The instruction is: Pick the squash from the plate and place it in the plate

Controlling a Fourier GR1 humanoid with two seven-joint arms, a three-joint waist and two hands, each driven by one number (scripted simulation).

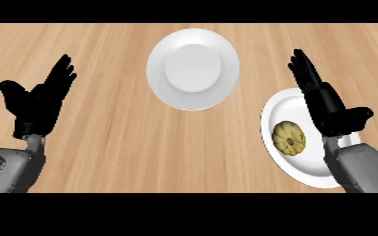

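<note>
Wood counter (111, 145): squash (289, 138) on lower-right plate (295, 166), right hand (325, 105) above, fingers straight, empty; centre plate (193, 69) awaits; left hand (40, 100) rests open.

one head view looks steeply down on the wooden counter (111, 145), fairly near; a white plate (193, 69) sits just above the frame's centre.

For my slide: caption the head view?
Open right hand beside squash on right plate; centre plate empty.
</note>
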